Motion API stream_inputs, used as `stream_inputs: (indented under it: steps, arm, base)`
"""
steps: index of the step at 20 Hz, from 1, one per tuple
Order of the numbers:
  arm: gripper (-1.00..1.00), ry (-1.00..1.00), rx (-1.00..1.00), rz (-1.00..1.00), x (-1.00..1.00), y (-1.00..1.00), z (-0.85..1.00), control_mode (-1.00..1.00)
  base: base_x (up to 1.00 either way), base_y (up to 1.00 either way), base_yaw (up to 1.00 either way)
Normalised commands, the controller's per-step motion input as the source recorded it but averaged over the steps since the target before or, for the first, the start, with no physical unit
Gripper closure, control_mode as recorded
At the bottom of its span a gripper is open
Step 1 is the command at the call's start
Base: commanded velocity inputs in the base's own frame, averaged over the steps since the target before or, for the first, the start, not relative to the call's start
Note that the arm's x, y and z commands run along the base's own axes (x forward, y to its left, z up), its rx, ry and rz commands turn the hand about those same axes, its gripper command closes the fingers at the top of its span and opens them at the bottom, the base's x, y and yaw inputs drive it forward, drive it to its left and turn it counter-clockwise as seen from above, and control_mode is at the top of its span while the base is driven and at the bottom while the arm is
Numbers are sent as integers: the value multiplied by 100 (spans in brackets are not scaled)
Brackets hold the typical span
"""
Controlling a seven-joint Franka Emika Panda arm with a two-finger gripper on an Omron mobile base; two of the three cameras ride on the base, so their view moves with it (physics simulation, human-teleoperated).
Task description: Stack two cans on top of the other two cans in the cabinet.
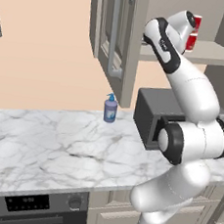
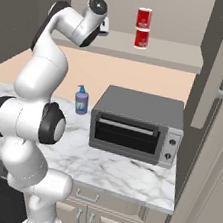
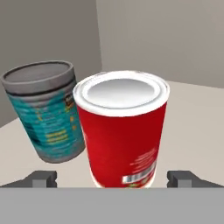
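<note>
Peach wall (image 1: 42, 52), marble counter (image 1: 46, 146)

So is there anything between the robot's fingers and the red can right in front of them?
No, nothing visible. In the hand view the red can stands right ahead of the open gripper, a fingertip at each side. A teal can stands beside it, off to one side, not in the way.

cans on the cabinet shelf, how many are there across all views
4: a red can stacked on another red can on the cabinet shelf, a third red can between the open tool's tips, a teal can beside it. Others may hide behind the arm.
</note>
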Motion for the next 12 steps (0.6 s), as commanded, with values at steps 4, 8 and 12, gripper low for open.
stream_inputs:
  steps: [4,8,12]
  arm:
    - [-100,1,0,0,29,1,-5,-100]
    - [-100,1,0,0,20,0,-1,-100]
    - [-100,0,0,0,17,2,0,-100]
  base:
    - [0,0,0]
    - [0,0,0]
    - [0,0,0]
